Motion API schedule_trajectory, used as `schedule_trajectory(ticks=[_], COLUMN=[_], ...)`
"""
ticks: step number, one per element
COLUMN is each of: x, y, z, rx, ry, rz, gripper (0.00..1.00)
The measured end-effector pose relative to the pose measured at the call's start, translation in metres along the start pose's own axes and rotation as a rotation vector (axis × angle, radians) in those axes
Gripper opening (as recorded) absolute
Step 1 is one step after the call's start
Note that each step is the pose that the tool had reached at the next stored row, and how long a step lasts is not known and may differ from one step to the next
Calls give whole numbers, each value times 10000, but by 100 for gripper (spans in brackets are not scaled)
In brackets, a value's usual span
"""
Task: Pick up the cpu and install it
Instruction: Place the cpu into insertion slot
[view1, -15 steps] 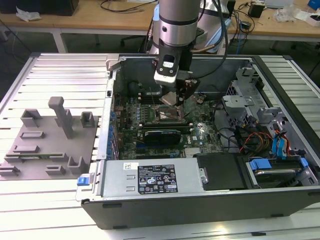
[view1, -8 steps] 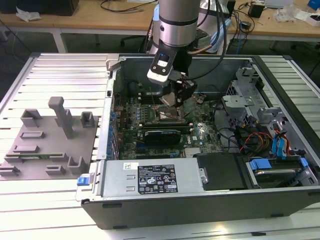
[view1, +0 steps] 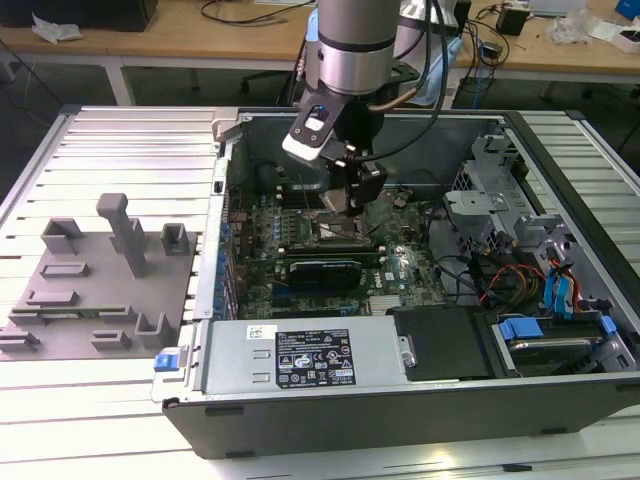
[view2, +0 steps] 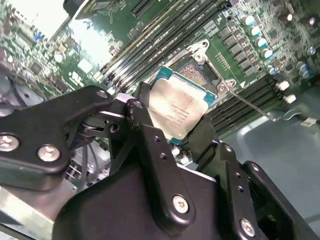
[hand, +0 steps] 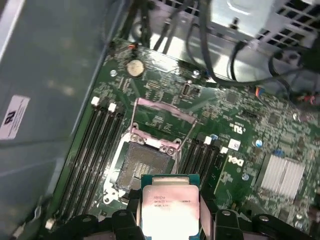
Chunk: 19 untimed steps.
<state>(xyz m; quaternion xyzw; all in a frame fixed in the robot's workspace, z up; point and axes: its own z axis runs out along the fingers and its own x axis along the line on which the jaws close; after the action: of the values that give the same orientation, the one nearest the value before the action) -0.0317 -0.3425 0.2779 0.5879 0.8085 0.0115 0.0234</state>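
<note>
Open computer case (view1: 400, 420): dark sheet-metal walls, lying flat on a ribbed table. Inside it, a green motherboard (hand: 240, 115) with long black memory slots and a finned heatsink. The black, bolted gripper (view1: 348, 208) reaches down over the board, its jaws closed on opposite edges of the cpu (view2: 175, 110). Open socket (hand: 145, 165): square, with a grey pin field and a raised metal frame. The cpu is a flat square with a matte silvery lid and a thin green rim, held just above the socket and not seated.
</note>
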Motion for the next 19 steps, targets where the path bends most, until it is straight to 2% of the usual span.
schedule_trajectory(ticks=[13, 16, 19], x=[1, 2, 26], y=[-2, -3, -2], z=[44, 69, 171], rx=[68, 66, 64], ry=[-131, -127, -123], rz=[2780, 2765, 2622], gripper=[55, 55, 55])
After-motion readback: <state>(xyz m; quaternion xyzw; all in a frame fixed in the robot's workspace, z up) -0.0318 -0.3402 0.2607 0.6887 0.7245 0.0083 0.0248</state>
